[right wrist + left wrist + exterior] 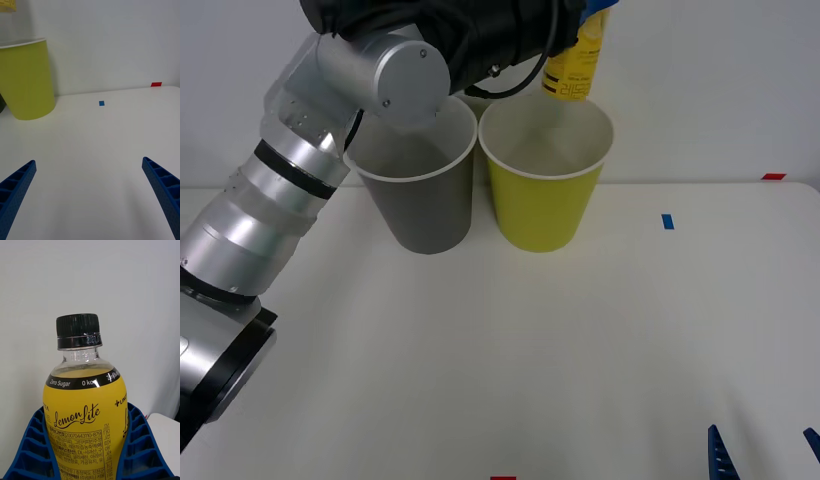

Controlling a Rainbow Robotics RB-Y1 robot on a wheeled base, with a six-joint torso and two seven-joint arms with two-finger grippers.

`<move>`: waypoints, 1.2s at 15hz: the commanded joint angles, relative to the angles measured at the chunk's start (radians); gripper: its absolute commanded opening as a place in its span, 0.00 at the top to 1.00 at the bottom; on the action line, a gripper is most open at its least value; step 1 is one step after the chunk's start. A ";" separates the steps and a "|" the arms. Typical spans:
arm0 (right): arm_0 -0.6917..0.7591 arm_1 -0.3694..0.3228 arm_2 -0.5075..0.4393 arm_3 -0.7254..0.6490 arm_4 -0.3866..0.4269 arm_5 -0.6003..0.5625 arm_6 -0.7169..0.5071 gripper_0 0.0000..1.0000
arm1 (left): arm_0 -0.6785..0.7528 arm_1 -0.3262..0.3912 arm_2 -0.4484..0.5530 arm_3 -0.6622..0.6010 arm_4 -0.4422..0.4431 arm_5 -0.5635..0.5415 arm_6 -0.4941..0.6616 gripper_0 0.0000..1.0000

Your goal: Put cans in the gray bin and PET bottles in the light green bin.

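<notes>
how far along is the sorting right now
Nothing shows as done: the visible inside of the gray bin and the light green bin is bare. In hand: the left gripper has its jaws shut on the PET bottle, held above the light green bin's rim. Left: release it into that bin. The right gripper waits open, low over the table.

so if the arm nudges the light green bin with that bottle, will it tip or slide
Probably tips easily: the light green bin is tall, tapers to a narrow base, and looks empty inside. It may slide first on the smooth white table. The bottle, held in the left gripper fingers above its rim, would likely strike high, favouring tipping.
</notes>
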 commanded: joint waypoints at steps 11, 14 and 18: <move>0.000 0.000 0.000 0.000 0.000 0.000 0.000 0.02 | -0.011 0.018 -0.048 0.052 -0.044 -0.056 -0.031 1.00; 0.000 0.000 0.000 0.000 0.000 0.000 0.000 0.02 | -0.011 0.026 -0.048 0.052 -0.044 -0.050 -0.012 0.83; 0.000 0.000 0.000 0.000 0.000 0.000 0.000 0.02 | -0.011 0.041 -0.048 0.051 -0.046 -0.047 0.003 0.00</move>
